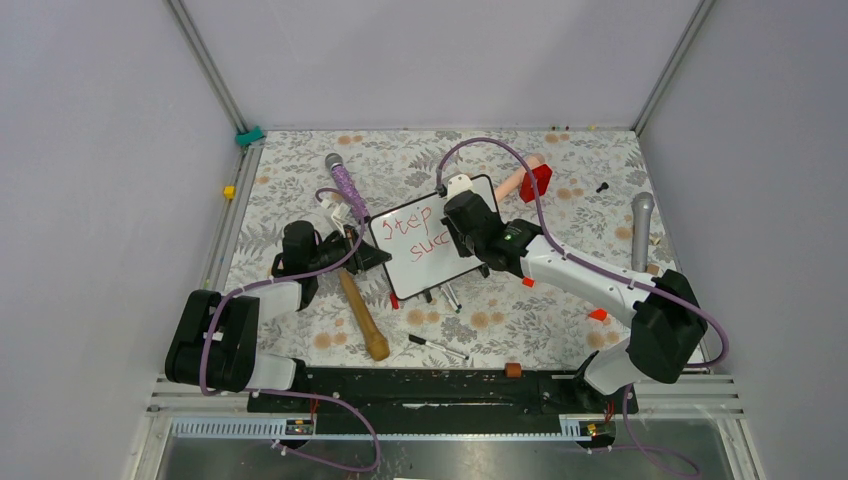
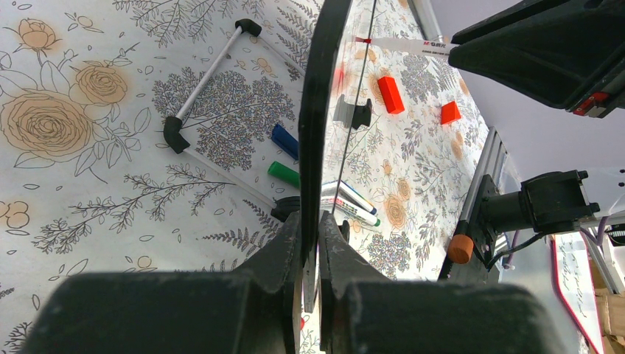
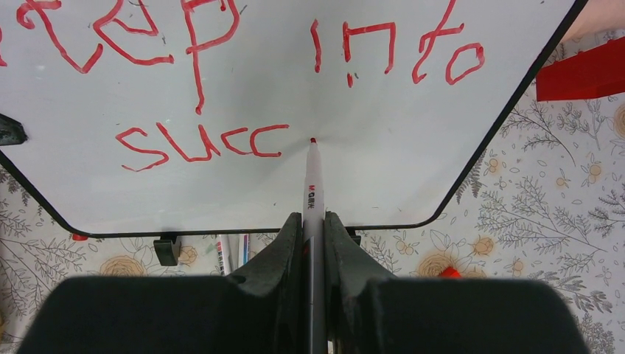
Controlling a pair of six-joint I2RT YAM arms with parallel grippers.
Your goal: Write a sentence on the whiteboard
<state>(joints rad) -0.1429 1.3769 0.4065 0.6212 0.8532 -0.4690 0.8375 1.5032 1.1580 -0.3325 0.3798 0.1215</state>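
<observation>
From the top camera, the whiteboard (image 1: pixel 428 275) is sitting askew near the middle of the flowered table (image 1: pixel 560 300). Open cloth is showing to its right and on its far side. A wooden pin (image 1: pixel 362 315) and a black pen (image 1: pixel 437 346) are crowding its near-left corner. The left gripper (image 1: pixel 358 250) is pinching the board's left edge, and the right gripper (image 1: pixel 462 222) is hanging over its right half.

In the left wrist view, the fingers are clamping tight on the thin black frame, seen edge-on. Coloured pens (image 2: pixel 284 173) are lying on the cloth beside and partly beneath the board. The marker (image 2: pixel 402 46) is sticking out of the right gripper above.

In the right wrist view, the jaws are clenching the marker, and its red tip is touching the white surface just right of the last letter. The sentence (image 3: pixel 199 140) is showing in wobbly red strokes, "step into" above and "succ" below. Bare white is running from the tip to the rounded black corner. A red block (image 3: pixel 582 70) is lying beyond that edge.
</observation>
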